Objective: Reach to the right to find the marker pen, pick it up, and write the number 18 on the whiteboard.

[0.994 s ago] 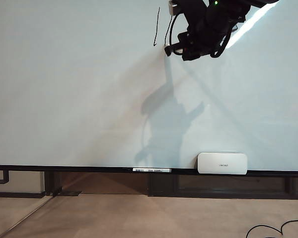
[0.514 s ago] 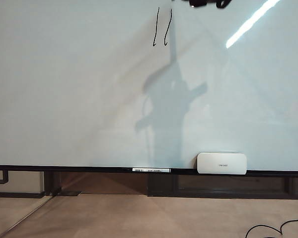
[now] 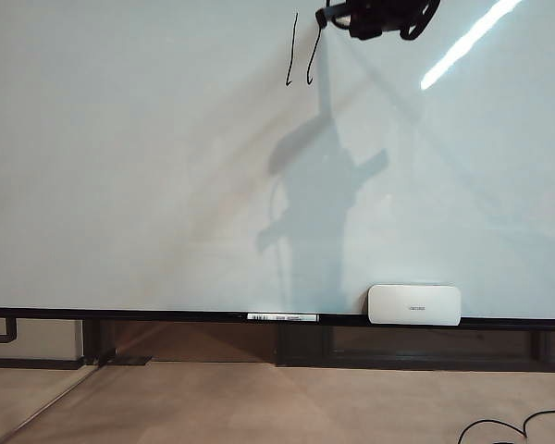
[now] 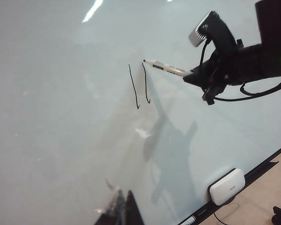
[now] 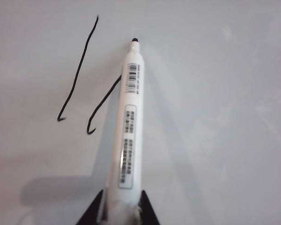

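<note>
The whiteboard (image 3: 120,166) is big, pale and shiny. The left hand (image 4: 123,211) shows only as a dark shape at the edge of its own camera's view, well apart from the 1 (image 3: 291,51). It is clenched. It holds nothing I can see.

Far below the 1, a spare white marker (image 3: 282,317) lies on the black rail (image 3: 120,313).

The 1 is a thin, slanted black line with a little hook at its foot. A second ago the pen was only at the foot of a second line (image 3: 312,55). Now that line is whole and sits just right of the 1. It looks like the left side of the 8.

The marker pen (image 5: 130,126) has gone back up, and its dark tip is by the top of the second line. I think the next job is to draw across and down to make the rest of the 8, so the number 18 is only about half done.

The pen is slim and white, with barcode labels on its side and a small black tip. The right hand (image 5: 121,211) is clenched on its back end, just right of the 1 and up at the top edge of the outside view.

Far below and to the right of the 1, a small white eraser (image 3: 413,304) rests on the rail.
</note>
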Available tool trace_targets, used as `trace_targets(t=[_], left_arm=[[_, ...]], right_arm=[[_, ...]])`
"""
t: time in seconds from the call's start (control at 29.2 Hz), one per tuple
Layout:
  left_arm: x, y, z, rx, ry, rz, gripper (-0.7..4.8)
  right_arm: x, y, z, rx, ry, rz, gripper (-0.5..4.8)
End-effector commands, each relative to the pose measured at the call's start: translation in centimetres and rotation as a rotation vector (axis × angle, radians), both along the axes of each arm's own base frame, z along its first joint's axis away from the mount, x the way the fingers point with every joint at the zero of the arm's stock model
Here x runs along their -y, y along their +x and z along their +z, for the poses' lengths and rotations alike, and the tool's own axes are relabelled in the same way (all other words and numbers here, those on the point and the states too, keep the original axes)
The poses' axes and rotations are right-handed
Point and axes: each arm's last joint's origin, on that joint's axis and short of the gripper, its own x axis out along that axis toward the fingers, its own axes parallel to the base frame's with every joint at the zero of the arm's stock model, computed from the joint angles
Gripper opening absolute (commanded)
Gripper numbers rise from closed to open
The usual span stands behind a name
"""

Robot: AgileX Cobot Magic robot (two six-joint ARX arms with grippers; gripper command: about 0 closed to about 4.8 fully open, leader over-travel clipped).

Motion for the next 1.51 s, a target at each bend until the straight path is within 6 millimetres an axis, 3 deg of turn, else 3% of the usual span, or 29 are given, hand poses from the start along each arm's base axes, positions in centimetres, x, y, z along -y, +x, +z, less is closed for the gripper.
trace_targets(t=[0.03, 0.48, 1.03, 1.51], left_arm=[[0.0, -0.1, 0.2, 0.012, 0.001, -0.003, -0.05], [0.0, -0.1, 0.2, 0.013, 0.001, -0.002, -0.05], [0.0, -0.1, 0.2, 0.023, 0.015, 0.002, -0.05], [0.0, -0.1, 0.2, 0.031, 0.025, 0.005, -0.05]], right_arm=[[-0.1, 0.0, 0.4, 0.025, 0.01, 0.005, -0.03], [0.0, 0.8, 0.6, 0.022, 0.01, -0.015, -0.03], [0.7, 0.8, 0.3, -0.023, 0.006, -0.228, -0.03], [0.9, 1.7, -2.6, -0.202, -0.036, -0.208, -0.03]])
